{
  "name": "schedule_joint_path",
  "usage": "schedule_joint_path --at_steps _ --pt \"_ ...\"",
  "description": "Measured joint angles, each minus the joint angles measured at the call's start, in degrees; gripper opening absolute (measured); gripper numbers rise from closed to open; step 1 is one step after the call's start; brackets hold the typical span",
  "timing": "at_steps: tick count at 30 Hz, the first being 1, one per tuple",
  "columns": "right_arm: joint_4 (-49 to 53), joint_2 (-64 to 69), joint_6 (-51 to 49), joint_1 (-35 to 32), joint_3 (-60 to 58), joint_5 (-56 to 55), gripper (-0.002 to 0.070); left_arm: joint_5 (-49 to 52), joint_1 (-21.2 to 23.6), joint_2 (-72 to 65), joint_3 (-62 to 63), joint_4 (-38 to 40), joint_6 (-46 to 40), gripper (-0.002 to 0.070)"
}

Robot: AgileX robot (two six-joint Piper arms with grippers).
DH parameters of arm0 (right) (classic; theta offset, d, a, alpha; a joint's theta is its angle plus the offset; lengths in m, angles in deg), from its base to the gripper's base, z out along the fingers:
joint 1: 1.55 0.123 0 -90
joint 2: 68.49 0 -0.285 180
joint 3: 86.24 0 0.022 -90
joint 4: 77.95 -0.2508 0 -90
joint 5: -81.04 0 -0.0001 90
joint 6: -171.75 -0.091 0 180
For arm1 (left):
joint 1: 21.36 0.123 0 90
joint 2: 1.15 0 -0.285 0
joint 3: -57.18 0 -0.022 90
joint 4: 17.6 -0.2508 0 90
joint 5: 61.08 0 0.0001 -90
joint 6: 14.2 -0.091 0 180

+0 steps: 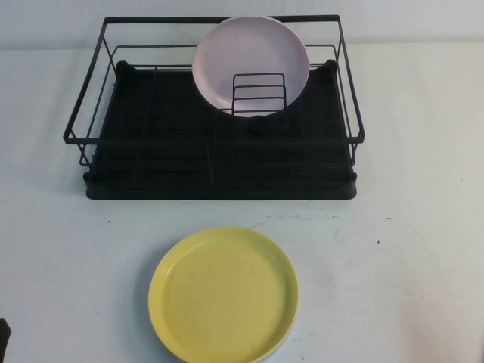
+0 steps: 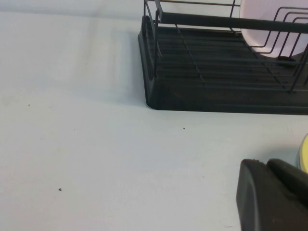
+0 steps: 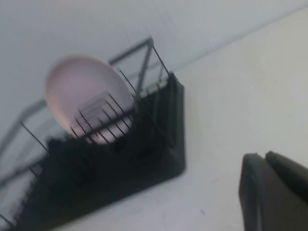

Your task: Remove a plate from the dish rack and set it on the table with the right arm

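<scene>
Plate [image 1: 246,57] upright in dish rack [image 1: 219,162], leaning in the wire holder at the rack's far side.
Right gripper [image 3: 276,192] sits low over the table [image 1: 401,249], well clear of the rack, plate up ahead of it; its jaws are shut, empty. Left gripper [image 2: 272,195] near the yellow plate [image 1: 224,295]; same, shut and empty.

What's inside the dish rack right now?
Only the pink plate, standing on edge in the dish rack, behind its wire holder, which covers the plate's lower edge. Neither gripper is near it.
</scene>
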Motion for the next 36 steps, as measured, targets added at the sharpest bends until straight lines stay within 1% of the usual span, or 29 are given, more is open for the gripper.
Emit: schedule_joint_path --at_steps 2,4,11,15,19,24,30,36 --pt "-11.02 0.00 0.00 0.00 0.00 -3.40 -0.0018 0.00 0.00 0.00 0.00 0.00 0.00 -0.0004" --pt "-16.95 0.00 0.29 0.00 0.00 -5.32 -0.0018 0.00 0.00 0.00 0.00 0.00 0.00 -0.0004" --pt "-23.01 0.00 1.41 0.00 0.00 -6.52 -0.0018 0.00 0.00 0.00 0.00 0.00 0.00 -0.0004" --pt "-23.25 1.95 4.40 0.00 3.76 -2.23 -0.0018 0.00 0.00 0.00 0.00 0.00 0.04 -0.0004" --pt "-21.33 11.75 9.89 0.00 12.63 3.21 -0.0018 0.00 0.00 0.00 0.00 0.00 0.04 -0.0004" --pt "-15.10 28.81 15.06 0.00 27.29 11.31 -0.0018 0.00 0.00 0.00 0.00 0.00 0.04 -0.0004" --pt "-5.97 49.50 16.54 0.00 44.47 16.67 -0.0018 0.00 0.00 0.00 0.00 0.00 0.04 -0.0004" --pt "-4.54 69.73 21.75 0.00 64.55 20.25 -0.0018 0.00 0.00 0.00 0.00 0.00 0.04 -0.0004"
